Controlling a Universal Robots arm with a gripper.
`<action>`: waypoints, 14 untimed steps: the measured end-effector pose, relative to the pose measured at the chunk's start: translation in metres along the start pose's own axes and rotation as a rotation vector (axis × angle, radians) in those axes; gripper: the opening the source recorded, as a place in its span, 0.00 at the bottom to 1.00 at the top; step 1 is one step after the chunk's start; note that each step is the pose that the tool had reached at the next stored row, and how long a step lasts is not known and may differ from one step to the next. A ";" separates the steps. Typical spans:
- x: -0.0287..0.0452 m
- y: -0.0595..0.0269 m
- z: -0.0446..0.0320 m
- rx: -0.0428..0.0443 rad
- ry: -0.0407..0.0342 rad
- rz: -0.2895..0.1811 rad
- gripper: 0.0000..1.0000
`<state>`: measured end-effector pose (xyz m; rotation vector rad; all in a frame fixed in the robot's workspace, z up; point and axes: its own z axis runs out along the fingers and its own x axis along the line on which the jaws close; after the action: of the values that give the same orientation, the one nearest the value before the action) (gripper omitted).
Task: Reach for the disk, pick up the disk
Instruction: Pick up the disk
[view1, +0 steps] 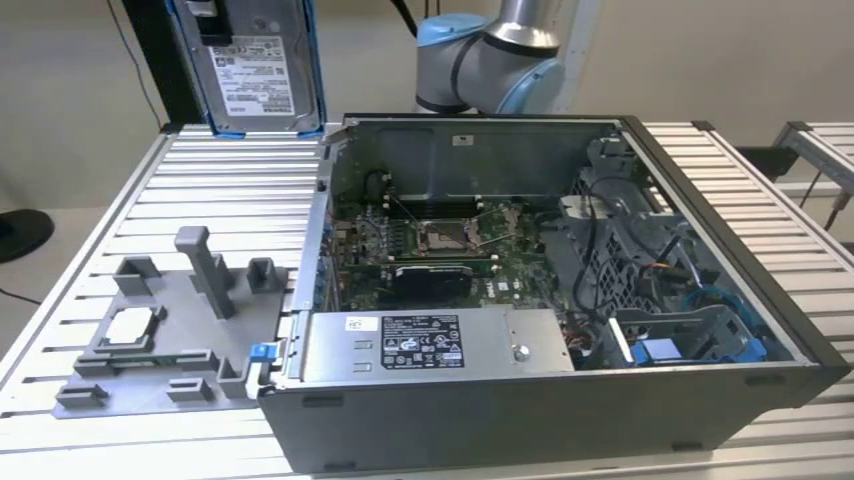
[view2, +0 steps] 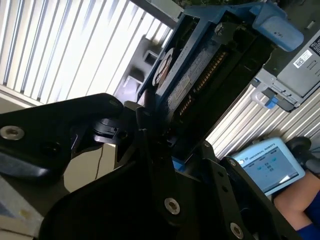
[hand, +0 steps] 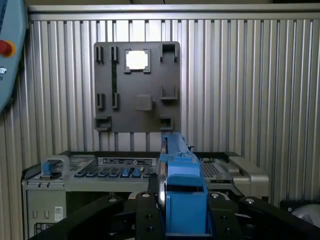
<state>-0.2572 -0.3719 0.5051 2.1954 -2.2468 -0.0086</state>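
The disk (view1: 254, 70), a silver hard drive with a white label and a blue bracket round its edges, hangs upright in the air over the table's far corner, on the exterior view's left. My gripper (view1: 227, 15) grips its top end at the picture's upper edge. In the first wrist view the disk (hand: 180, 185) appears edge-on between my black fingers (hand: 145, 215), with the gripper (hand: 182, 212) shut on it. The second wrist view shows the disk (view2: 200, 65) from its connector side, clamped in the gripper (view2: 155, 135).
An open computer case (view1: 801, 345) fills the middle of the slatted table, with a grey box bearing a sticker (view1: 427, 345) at its front. A grey fixture plate (view1: 147, 350) with a white-topped chip (view1: 130, 325) lies to its left. A person's arm (view2: 300, 200) rests by a blue-edged pendant (view2: 270, 165).
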 end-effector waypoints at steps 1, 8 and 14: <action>-0.0001 -0.0028 0.0000 -0.0001 0.0000 0.000 0.00; -0.0005 -0.0223 -0.0001 -0.0001 0.0001 0.000 0.00; -0.0009 -0.0407 -0.0002 0.0000 0.0001 0.000 0.00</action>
<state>-0.2165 -0.3719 0.5051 2.1954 -2.2468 -0.0085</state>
